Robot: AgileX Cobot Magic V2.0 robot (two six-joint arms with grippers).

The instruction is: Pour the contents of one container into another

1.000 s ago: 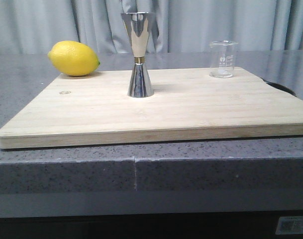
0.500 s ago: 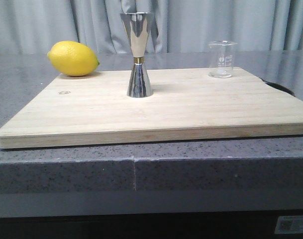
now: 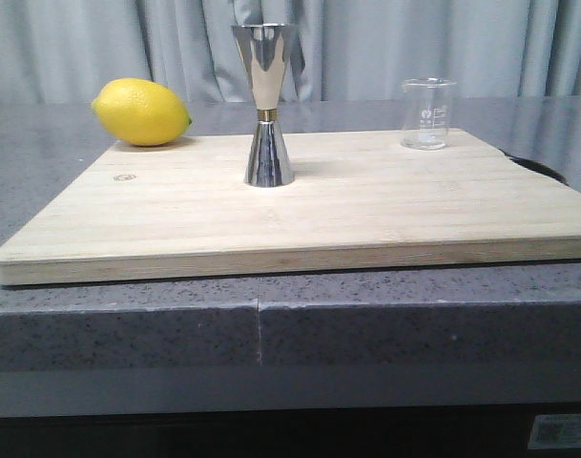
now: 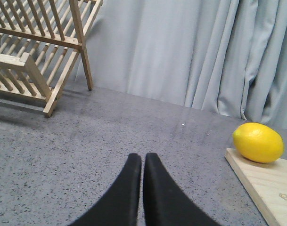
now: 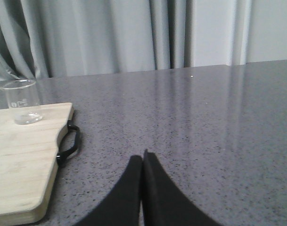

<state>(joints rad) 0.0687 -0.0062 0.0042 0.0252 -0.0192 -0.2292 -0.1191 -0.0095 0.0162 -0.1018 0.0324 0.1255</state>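
Beaker: the small clear glass beaker (image 3: pixel 428 114) is standing upright near the far right corner of the wooden board (image 3: pixel 366 205), well apart from the jigger; the right wrist view is showing it (image 5: pixel 22 101) just inside the board's edge, by the black handle (image 5: pixel 68 143).
Beaker contents: it is looking close to empty; I cannot tell whether any liquid is sitting in the bottom.
Jigger: the steel jigger (image 3: pixel 267 105) is standing upright near the middle of the board's far half, its wide cup facing up.
Lemon: a lemon (image 3: pixel 141 112) is resting at the far left corner, part of it on the board, away from both vessels.
Left gripper: the left gripper (image 4: pixel 143 162) is sitting closed and empty over the bare counter (image 4: pixel 110 136), off the board's left side.
Right gripper: the right gripper (image 5: pixel 143 160) is likewise pressed closed on nothing, over the counter to the right of the board.
Handling, beaker: it is likely light, rigid, thin-walled and slick, so too much squeeze is risking a crack and too little a slip.
Where to hold: probably around the middle of the wall, with the lip left free and turned toward the jigger.
Handling, jigger: tall on a narrow foot, it is probably tipping easily if bumped.
Stage: judging by the layout, nothing is being held yet and the right gripper must open before reaching.
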